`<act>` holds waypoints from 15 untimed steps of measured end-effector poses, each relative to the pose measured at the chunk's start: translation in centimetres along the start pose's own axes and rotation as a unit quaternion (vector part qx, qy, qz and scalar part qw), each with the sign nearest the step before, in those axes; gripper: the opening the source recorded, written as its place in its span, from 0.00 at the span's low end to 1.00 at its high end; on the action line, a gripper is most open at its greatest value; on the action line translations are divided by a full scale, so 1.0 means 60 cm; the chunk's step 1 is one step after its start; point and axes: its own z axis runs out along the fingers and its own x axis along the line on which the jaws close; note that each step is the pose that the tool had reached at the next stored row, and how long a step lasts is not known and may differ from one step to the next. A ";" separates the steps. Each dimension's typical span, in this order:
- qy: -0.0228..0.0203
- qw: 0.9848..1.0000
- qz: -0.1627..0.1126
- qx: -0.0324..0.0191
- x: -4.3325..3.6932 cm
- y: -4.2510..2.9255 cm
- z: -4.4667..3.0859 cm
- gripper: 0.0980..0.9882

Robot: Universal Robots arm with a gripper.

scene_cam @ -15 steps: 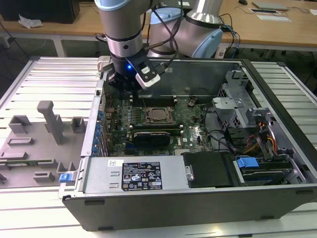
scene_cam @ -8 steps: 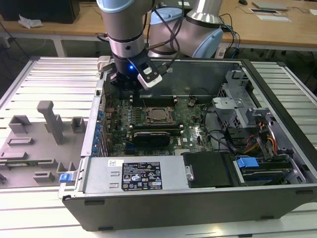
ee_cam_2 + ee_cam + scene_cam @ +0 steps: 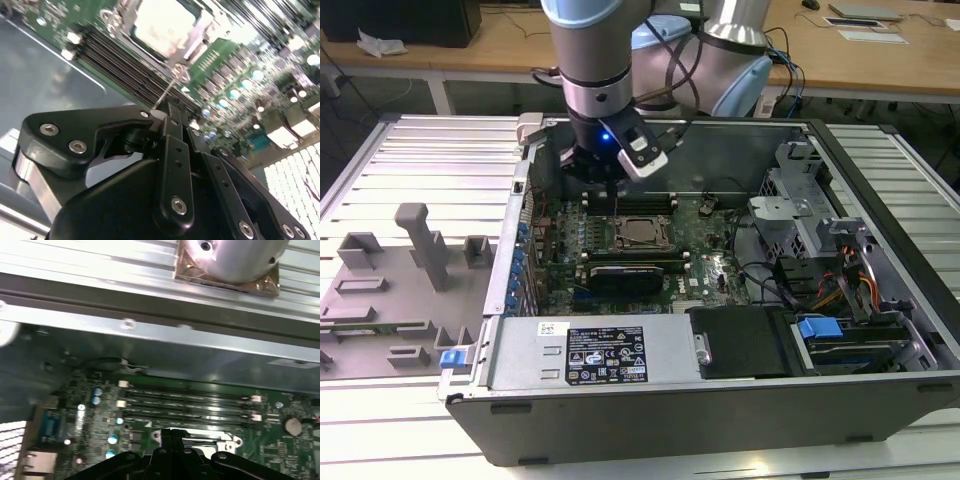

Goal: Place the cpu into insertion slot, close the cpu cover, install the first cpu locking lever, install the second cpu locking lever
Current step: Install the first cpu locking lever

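The cpu (image 3: pixel 642 233) lies flat in the insertion slot (image 3: pixel 621 243) on the green board, its silver top bright in the second wrist view (image 3: pixel 165 22). The cpu cover (image 3: pixel 196 44) lies down around the chip as a metal frame, and its edge (image 3: pixel 226 442) shows in the first wrist view. My gripper (image 3: pixel 613 200) hangs just behind the socket, toward the case's far wall. Its black fingers (image 3: pixel 176 131) are pressed together, shut on nothing, near the thin wire of a cpu locking lever (image 3: pixel 169 90) that runs from the socket's corner toward the fingertips. I cannot tell which of the two levers it is.
Long black memory slots (image 3: pixel 185 400) lie between the socket and the case's far wall (image 3: pixel 150 347). A black graphics card (image 3: pixel 625 272) sits in front of the socket, the power supply (image 3: pixel 590 350) nearer still. Drive cages (image 3: pixel 800 215) stand at the exterior view's right, a grey fixture tray (image 3: pixel 390 290) at its left.
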 end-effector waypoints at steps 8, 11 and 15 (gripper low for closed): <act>-0.011 1.000 -0.003 0.002 -0.026 -0.005 0.003 0.01; -0.036 0.999 -0.009 0.008 -0.025 -0.005 0.003 0.01; -0.060 0.998 -0.015 0.012 -0.023 -0.005 0.005 0.01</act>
